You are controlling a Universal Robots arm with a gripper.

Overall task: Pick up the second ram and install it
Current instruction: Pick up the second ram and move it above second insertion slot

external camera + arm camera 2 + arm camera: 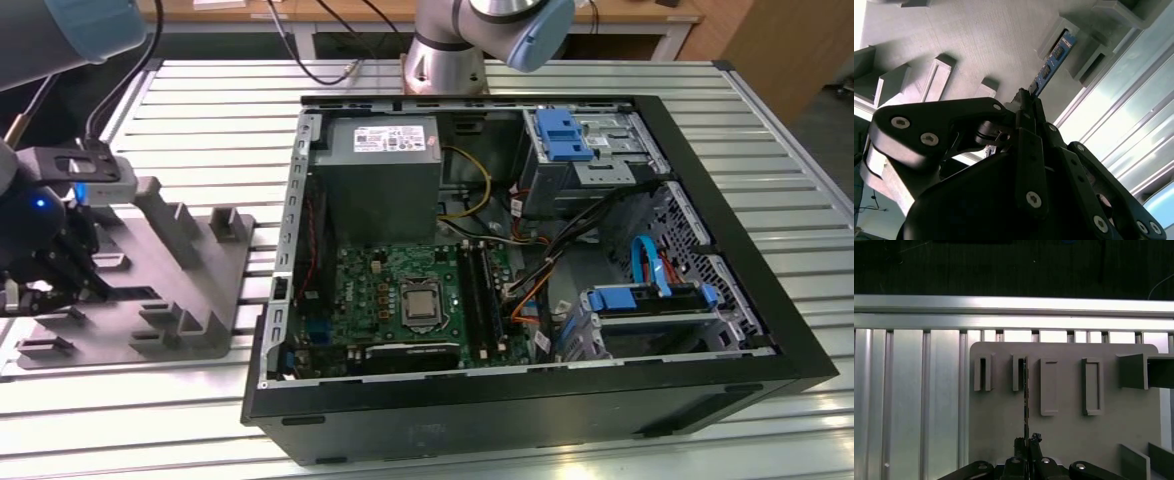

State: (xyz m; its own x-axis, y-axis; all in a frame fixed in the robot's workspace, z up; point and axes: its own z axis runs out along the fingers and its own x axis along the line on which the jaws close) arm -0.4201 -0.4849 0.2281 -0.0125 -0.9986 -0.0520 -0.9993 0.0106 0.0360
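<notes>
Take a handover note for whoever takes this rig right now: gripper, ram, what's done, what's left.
Gripper: shut on the ram, over the tray.
Ram: standing on edge, with its far end at a tray bracket.
Done: the grasp.
Left: the ram is not yet in the open computer or on its motherboard.

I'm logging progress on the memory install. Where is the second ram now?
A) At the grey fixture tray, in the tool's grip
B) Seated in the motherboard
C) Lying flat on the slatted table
A: in the first wrist view the second ram stands edge-on at the grey fixture tray, with the tool shut on its near end.
</notes>
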